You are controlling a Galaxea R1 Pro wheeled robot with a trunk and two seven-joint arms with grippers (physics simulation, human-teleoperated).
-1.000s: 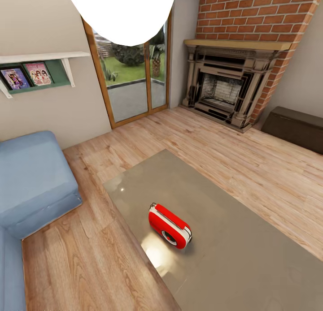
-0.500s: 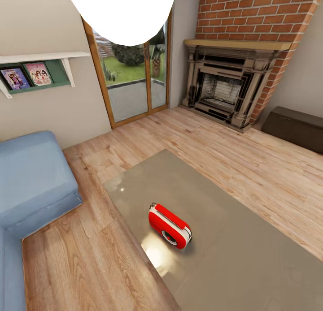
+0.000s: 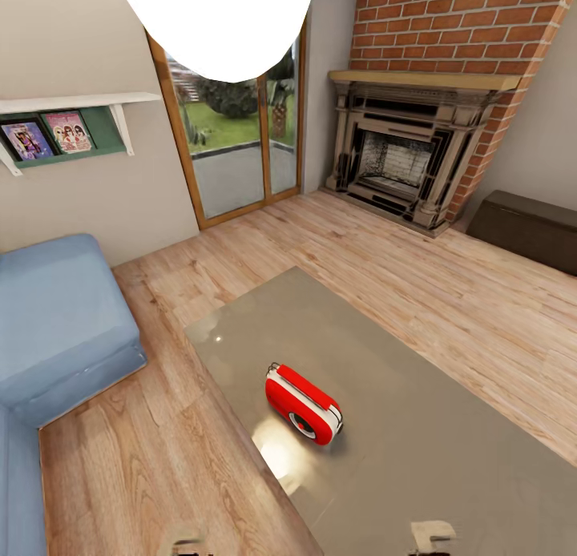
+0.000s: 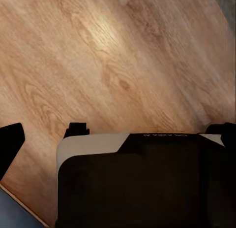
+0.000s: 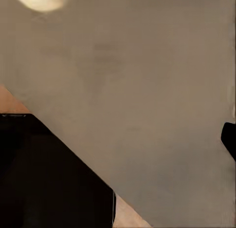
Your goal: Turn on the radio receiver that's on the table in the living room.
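Can't tell jaw state on either side. Left gripper [image 3: 183, 545] and right gripper [image 3: 431, 535] are just blurred tips at the head view's bottom edge; left over wood floor [image 4: 98, 55], right over the table [image 5: 147, 90]. Radio receiver [image 3: 303, 404] sits on the table near its left edge, tilted, dial facing the camera, well ahead of both grippers. Blue sofa [image 3: 56, 324] left, brick fireplace [image 3: 409, 155] beyond

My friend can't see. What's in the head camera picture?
A small red radio receiver sits on a shiny grey table in a living room with a wood floor. A blue sofa is left; a brick fireplace stands behind.
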